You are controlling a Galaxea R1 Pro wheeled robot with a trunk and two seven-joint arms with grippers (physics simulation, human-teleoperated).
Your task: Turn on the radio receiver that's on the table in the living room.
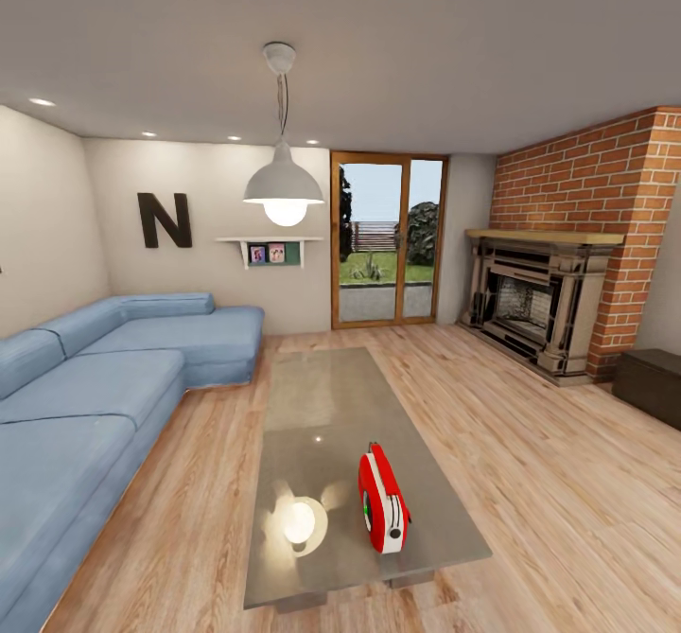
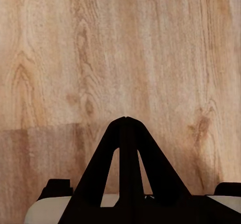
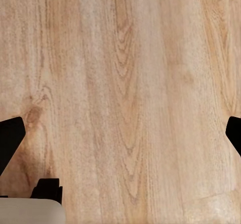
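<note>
The radio receiver (image 1: 382,500) stands on edge near the near right corner of the table (image 1: 322,396), its red case with white edge band running roughly along the table's length, so its long axis points away from the robot and 1 broad face looks toward the sofa (image 1: 104,387). The table's glossy top mirrors the pendant lamp (image 1: 283,188) just beside the radio. Around it lies the living room: wood plank floor (image 1: 530,444), brick fireplace (image 1: 539,307) at the right, glass doors (image 1: 388,240) beyond. The radio lies ahead and slightly right of centre, so the right arm is probably the nearer one. Both wrist views look down at floor planks: the left gripper (image 2: 125,119) has its fingertips pressed together on nothing, while the right gripper (image 3: 120,133) has its fingers (image 3: 10,138) spread wide apart, empty.
</note>
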